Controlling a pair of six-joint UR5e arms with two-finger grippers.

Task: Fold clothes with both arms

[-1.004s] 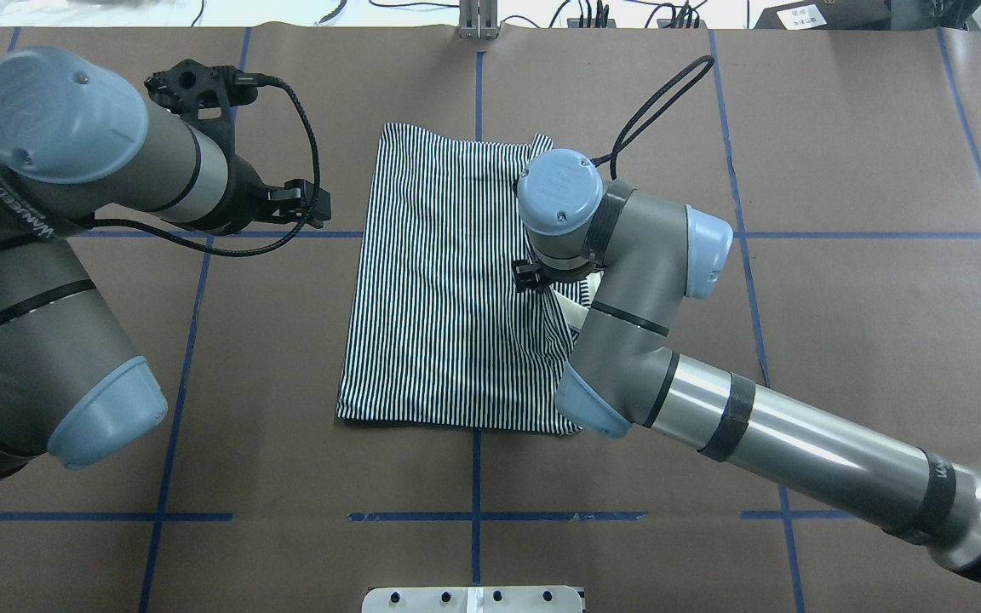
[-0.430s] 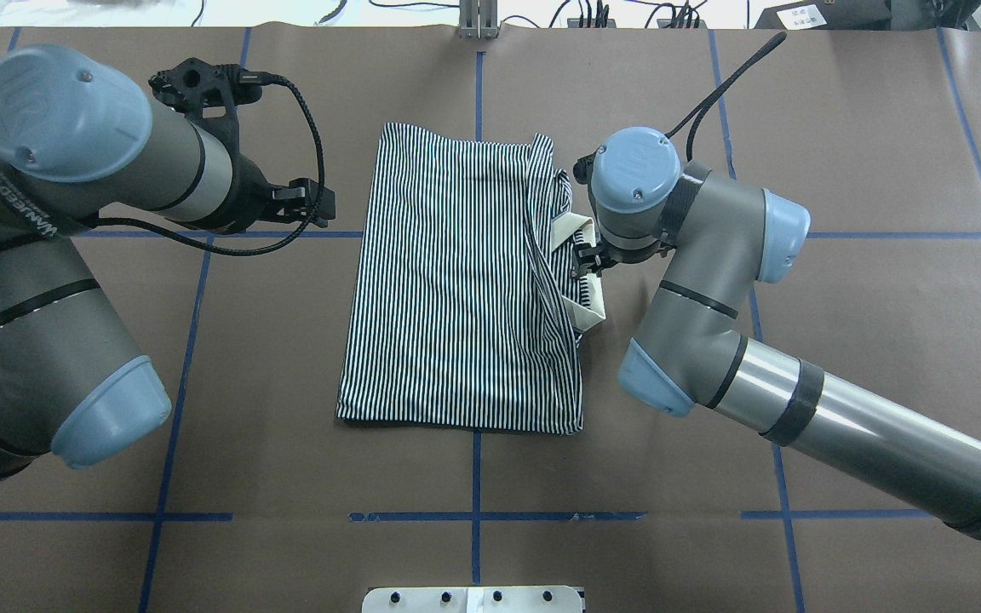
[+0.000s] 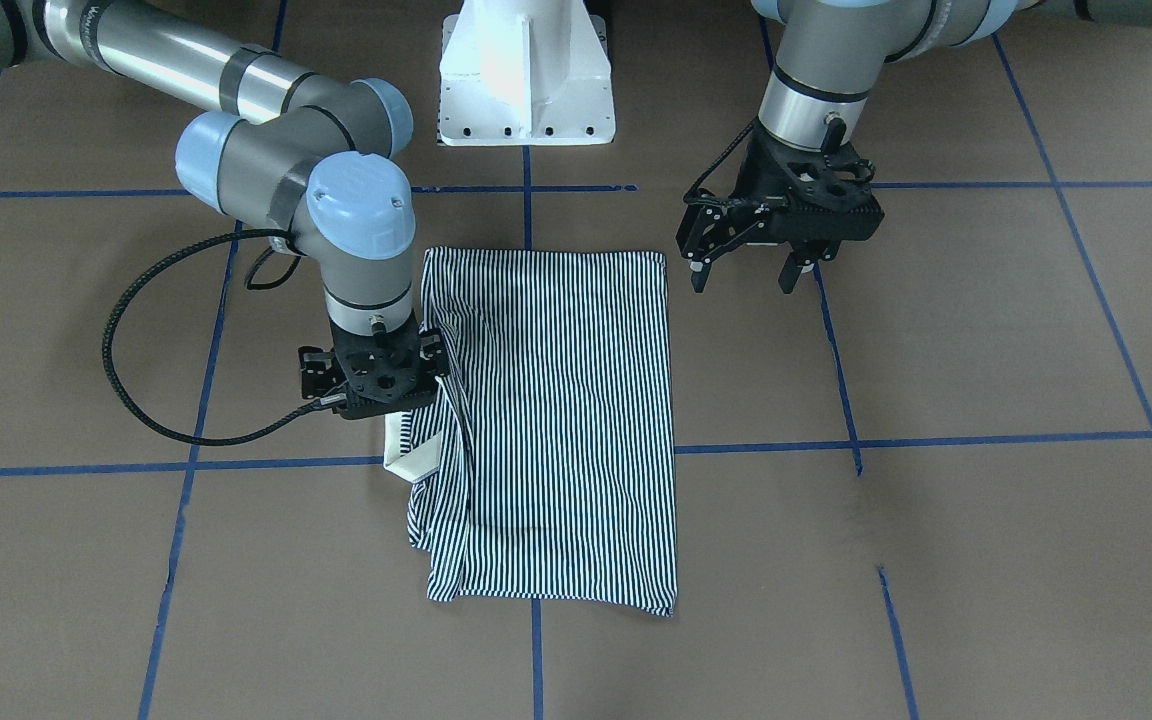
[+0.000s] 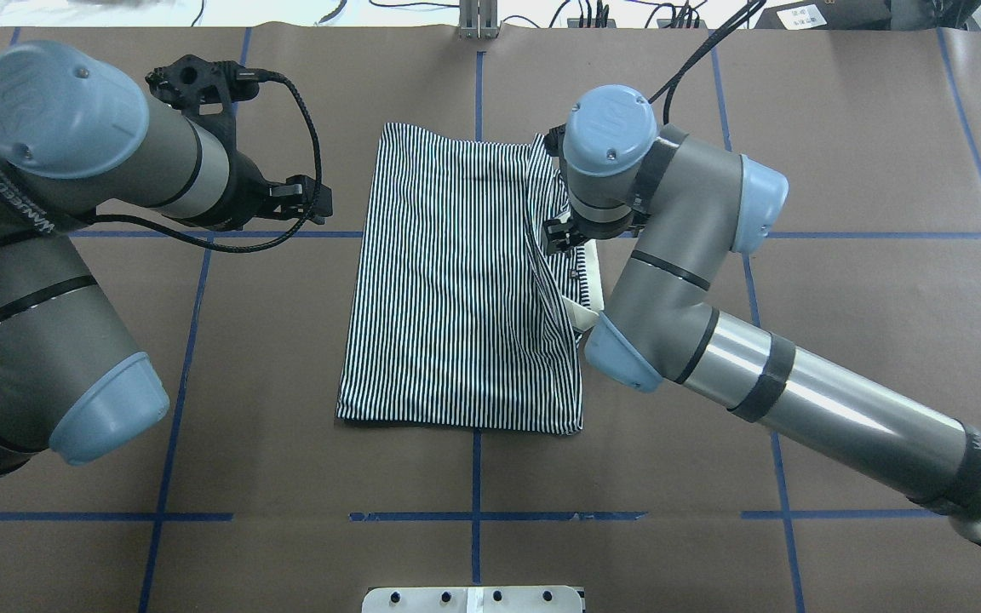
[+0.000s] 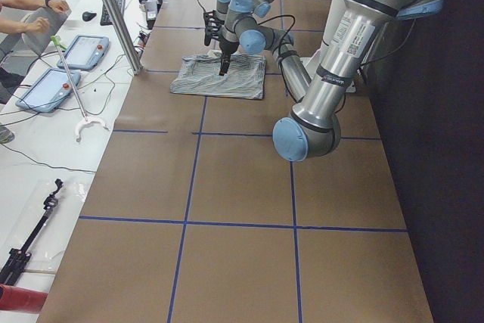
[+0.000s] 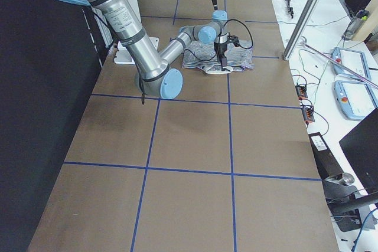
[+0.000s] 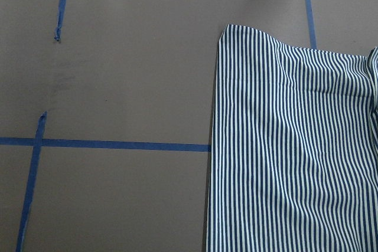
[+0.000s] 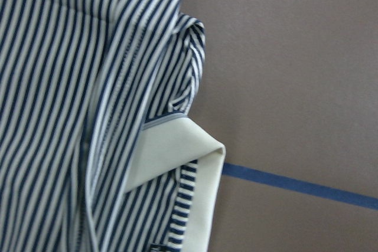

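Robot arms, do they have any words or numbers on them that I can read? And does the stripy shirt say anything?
Nothing here is clear enough to quote.
Left arm, wrist band: white letters, too blurred to read.
Right arm, forearm band: white letters, too small to read.
Left arm, white sticker: print too small to read.
Shirt: no words show.

Right gripper (image 3: 374, 385) fingers in sight

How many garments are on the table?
1. A folded striped polo shirt lies on the table between the left arm and the right arm, its cream collar poking out on the right arm's side. Folds could hide another.
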